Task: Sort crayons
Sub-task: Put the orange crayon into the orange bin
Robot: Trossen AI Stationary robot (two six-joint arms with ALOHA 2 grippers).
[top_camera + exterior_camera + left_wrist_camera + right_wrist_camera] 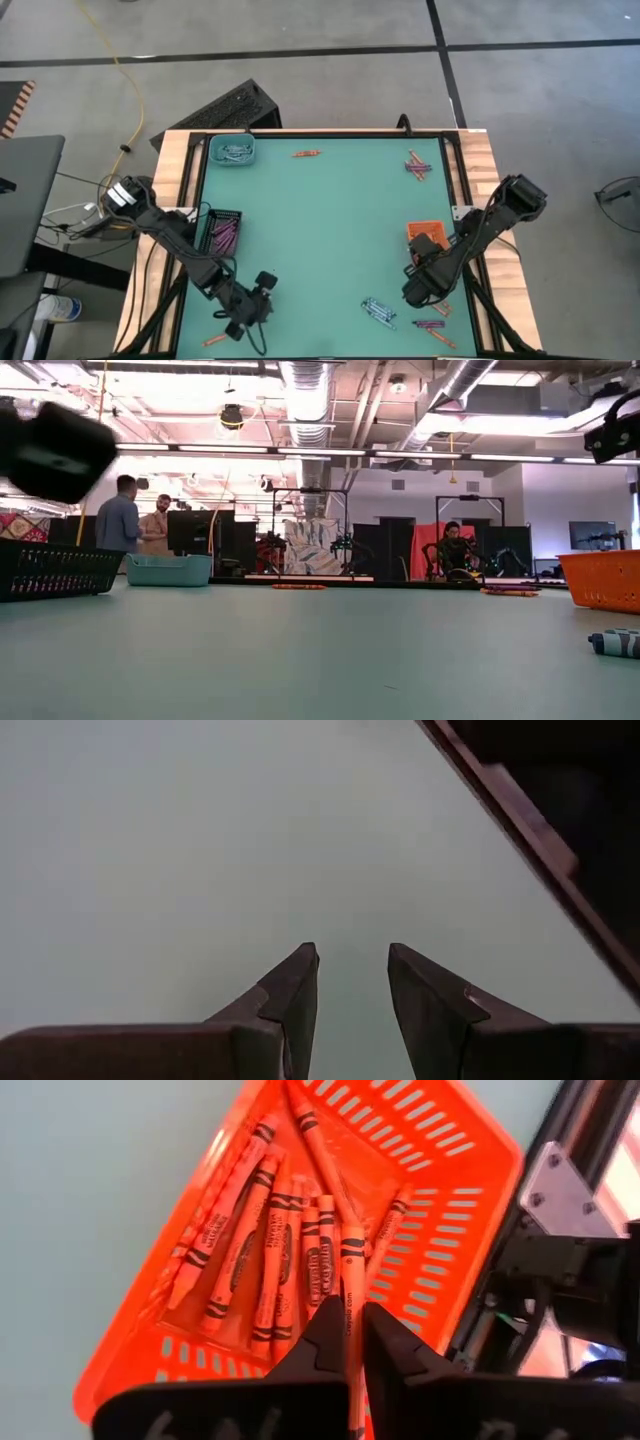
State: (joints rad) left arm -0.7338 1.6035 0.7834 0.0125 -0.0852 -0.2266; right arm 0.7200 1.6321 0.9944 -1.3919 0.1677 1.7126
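The right claw [352, 1342], clamped on an orange crayon [351, 1295], hangs over the orange tray [440, 1155]; spread gently, releasing it flat among the others. The left claw [352, 975] moves, fingers apart.

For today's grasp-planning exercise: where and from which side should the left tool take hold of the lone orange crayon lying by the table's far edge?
Grip the orange crayon at mid-length, coming straight down from above. It lies flat on the mat, its long axis along the far edge, with open mat around it, so the jaws should probably close across its thin width. The teal tray sits well off to one side, leaving room.
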